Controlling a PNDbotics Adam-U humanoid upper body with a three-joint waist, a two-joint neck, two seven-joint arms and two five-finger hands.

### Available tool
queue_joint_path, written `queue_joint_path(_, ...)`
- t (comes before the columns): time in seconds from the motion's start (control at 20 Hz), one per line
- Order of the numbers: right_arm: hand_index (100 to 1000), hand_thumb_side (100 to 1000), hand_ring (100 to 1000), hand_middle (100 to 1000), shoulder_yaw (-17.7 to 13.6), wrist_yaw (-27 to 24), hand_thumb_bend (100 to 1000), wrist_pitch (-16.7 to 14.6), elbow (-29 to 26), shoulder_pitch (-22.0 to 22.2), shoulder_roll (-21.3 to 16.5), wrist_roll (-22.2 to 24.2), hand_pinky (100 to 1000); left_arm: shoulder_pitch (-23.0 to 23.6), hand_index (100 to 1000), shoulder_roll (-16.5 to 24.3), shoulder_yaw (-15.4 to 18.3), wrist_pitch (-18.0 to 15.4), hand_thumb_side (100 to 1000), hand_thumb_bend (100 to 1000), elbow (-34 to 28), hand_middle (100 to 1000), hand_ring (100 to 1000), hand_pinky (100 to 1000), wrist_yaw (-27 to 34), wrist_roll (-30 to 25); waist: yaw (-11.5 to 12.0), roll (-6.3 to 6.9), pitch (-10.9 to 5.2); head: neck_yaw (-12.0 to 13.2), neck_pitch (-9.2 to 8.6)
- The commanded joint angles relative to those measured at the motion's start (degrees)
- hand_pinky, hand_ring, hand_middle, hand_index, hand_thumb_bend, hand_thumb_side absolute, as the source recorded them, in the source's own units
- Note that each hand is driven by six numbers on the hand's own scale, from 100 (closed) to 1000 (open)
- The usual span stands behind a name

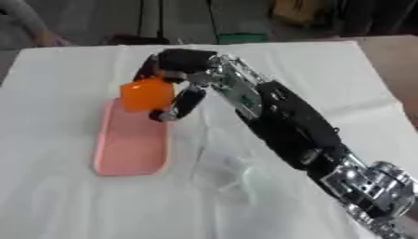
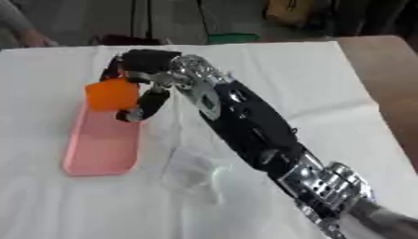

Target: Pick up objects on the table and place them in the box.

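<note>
The right hand (image 1: 176, 70) has its fingers (image 1: 186, 100) curled around an orange cup (image 1: 147, 93), just above the pink box's (image 1: 130, 149) far end; release remains. Box interior beneath looks empty.

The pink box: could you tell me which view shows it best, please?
The left eye view: the pink box sits nearer the picture's middle, its near rim plain. The right eye view shows the same box further left. In both, the right hand holds an orange object over its far end.
</note>
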Motion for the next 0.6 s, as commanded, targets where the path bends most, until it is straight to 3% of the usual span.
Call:
queue_joint_path(0.05,716,398,447,496,-0.1,0.5,100,-0.7,-0.1,-0.6,0.3,1.8,310,-0.9,868,0.5,-0.1,0.0,866,178,-1.1,889,748,574,0.4,-0.3,0.1,0.13,-1.24,0.1,-0.68)
queue_joint_path(0.6,713,420,438,488,0.0,0.9,100,-1.7,3.0,-0.3,4.0,3.2,303,-1.8,867,0.4,-1.0,0.2,861,176,-1.3,889,748,575,1.2,-1.3,2.3,0.03,-1.44,0.3,-0.94)
